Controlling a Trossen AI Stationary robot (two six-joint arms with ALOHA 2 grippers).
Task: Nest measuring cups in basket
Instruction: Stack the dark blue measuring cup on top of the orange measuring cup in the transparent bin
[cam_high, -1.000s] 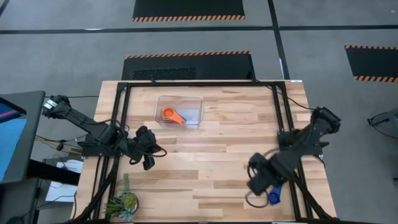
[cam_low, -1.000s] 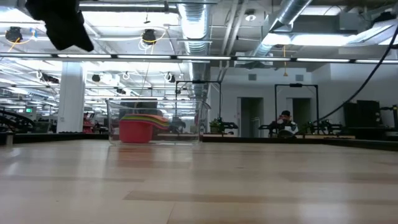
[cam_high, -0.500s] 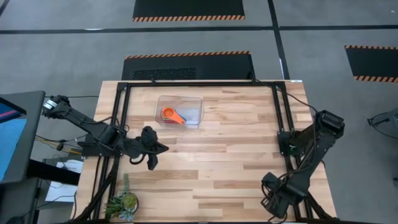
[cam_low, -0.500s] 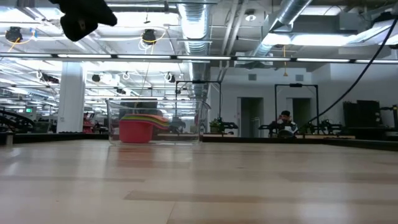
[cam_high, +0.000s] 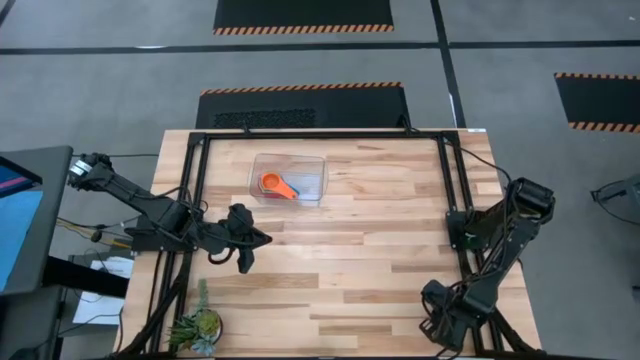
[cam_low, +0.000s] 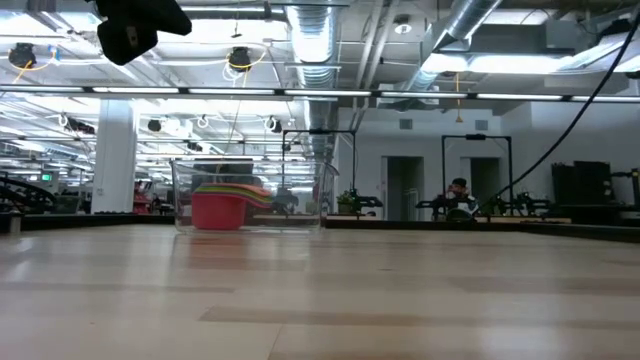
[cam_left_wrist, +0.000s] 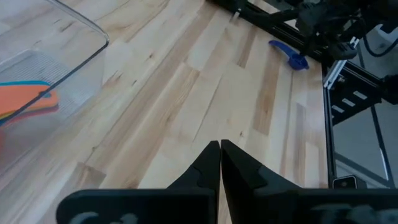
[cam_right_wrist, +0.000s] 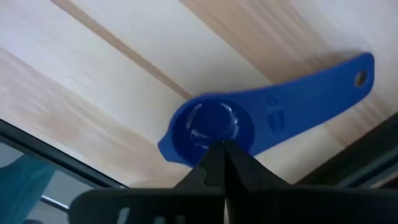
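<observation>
A blue measuring cup lies on the table at the near right corner, bowl up, its handle flat on the wood. My right gripper points down over it, shut at the bowl's rim; in the high view my right gripper hides the cup. The clear basket stands far left of centre and holds nested cups, an orange one on top and a red one at the bottom. My left gripper hangs shut and empty above the table, just on the near side of the basket. My right gripper comes from above, pointing down, and its shut fingertips meet on the rim of the blue cup's bowl. The tips themselves hide whether the wall is between them. The cup rests flat on the table.
Black frame rails run along the table's left and right sides. A small potted plant stands at the near left corner. Bare wood spreads across the middle of the table. A person sits far off in the room.
My right gripper has swung toward the table's near right corner and sunk down onto the blue cup. My left gripper has tipped its fingers upward a little and then stayed in place.
</observation>
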